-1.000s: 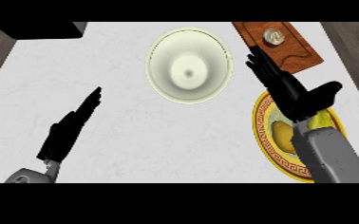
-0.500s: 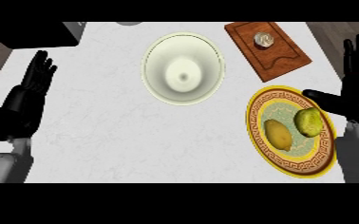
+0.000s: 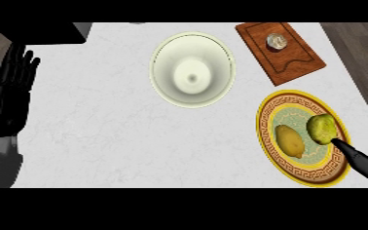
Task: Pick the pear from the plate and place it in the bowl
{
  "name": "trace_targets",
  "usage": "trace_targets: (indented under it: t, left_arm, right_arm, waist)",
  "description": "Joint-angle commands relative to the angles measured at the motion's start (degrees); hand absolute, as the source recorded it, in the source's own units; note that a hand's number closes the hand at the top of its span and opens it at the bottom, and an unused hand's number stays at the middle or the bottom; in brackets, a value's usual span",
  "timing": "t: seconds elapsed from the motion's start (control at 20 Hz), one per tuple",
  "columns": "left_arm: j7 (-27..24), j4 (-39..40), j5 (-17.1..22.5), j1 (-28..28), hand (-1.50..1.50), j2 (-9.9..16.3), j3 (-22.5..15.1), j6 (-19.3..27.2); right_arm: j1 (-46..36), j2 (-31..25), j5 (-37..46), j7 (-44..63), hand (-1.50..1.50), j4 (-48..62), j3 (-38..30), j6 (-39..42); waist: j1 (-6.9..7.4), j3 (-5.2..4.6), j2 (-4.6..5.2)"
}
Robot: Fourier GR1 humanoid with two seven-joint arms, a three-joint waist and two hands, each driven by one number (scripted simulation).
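A green pear (image 3: 322,128) lies on the right side of a yellow-rimmed patterned plate (image 3: 265,126) at the right of the counter. A yellow lemon (image 3: 289,140) lies beside it, to its left. The cream bowl (image 3: 208,53) stands at the centre back with nothing in it. Only a small black part of my right hand (image 3: 353,154) shows at the right edge, just below the pear and over the plate's rim; whether it touches the pear is unclear. My left hand (image 3: 18,85) rests open at the far left edge, fingers up.
A wooden board (image 3: 287,61) with a small round jar (image 3: 277,40) on it lies at the back right, beyond the plate. The white counter ends in dark edges at the far left and the back right corner.
My right hand, stretched over the plate a second ago, pulled back to the right edge and now shows lower, by the pear. The left hand moved out to the left edge.
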Motion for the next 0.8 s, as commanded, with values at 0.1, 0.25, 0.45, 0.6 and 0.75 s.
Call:
trace_targets:
  t: [0.1,0.25,0.45,0.6,0.75]
  left_arm:
    - [-1.5,1.2,0.5,0.2,0.0,-0.4,1.7,-1.5]
    - [0.7,1.0,0.0,-1.6,0.0,0.0,1.5,-0.5]
    - [-1.5,1.1,-0.1,-0.7,0.0,-0.9,1.5,-1.6]
    - [0.6,0.8,-0.5,-1.7,0.0,-1.0,1.1,-1.4]
    - [-2.2,5.3,-0.4,-4.0,0.0,-0.8,2.6,-3.2]
  right_arm:
    - [13.9,-7.5,0.1,12.5,-1.5,-9.4,-6.1,0.7]
    - [22.4,-11.5,-0.8,16.9,-1.5,-12.5,-7.8,6.5]
    - [27.2,-21.1,-1.3,19.8,-1.5,-9.4,-10.8,16.9]
    - [29.7,-22.8,-1.8,18.5,-1.5,-7.6,-11.2,23.4]
    - [31.0,-25.0,2.5,18.0,-1.5,-7.0,-10.6,26.4]
  waist:
    - [0.38,-0.06,0.2]
    - [-0.27,-0.06,0.18]
    - [0.31,-0.05,0.31]
    - [0.73,0.04,0.3]
    - [0.78,0.02,0.5]
